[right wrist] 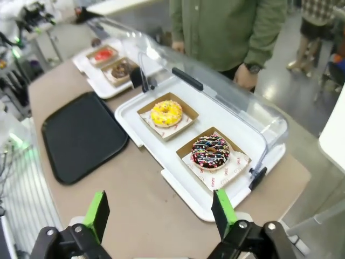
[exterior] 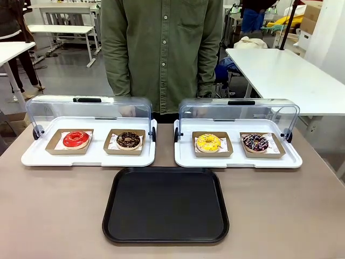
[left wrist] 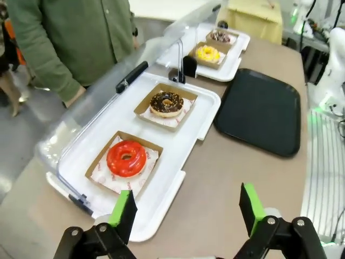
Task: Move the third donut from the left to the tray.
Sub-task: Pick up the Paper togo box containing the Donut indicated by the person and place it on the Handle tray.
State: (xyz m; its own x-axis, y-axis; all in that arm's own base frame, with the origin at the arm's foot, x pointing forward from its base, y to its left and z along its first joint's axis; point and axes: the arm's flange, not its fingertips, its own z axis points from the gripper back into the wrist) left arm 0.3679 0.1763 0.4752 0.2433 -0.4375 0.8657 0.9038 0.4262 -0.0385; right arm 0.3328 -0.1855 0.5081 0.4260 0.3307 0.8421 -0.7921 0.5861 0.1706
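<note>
The yellow-iced donut (exterior: pixel 208 142) (right wrist: pixel 166 113) (left wrist: pixel 207 53) rests in its brown cardboard holder on the right white tray (exterior: pixel 237 161), left of a sprinkled chocolate donut (exterior: pixel 255 142). The black tray (exterior: pixel 166 205) (left wrist: pixel 261 110) (right wrist: pixel 81 135) lies on the table in front of both white trays. My left gripper (left wrist: pixel 186 216) is open above the table's left end, near the red donut (left wrist: pixel 126 157). My right gripper (right wrist: pixel 160 213) is open above the right end, with nothing between its fingers.
The left white tray (exterior: pixel 86 157) holds the red-iced donut (exterior: pixel 76 139) and a chocolate donut (exterior: pixel 128 140). Both clear domed lids (exterior: pixel 89 108) are swung back. A person in a green shirt (exterior: pixel 161 48) stands at the far side, hands behind the lids.
</note>
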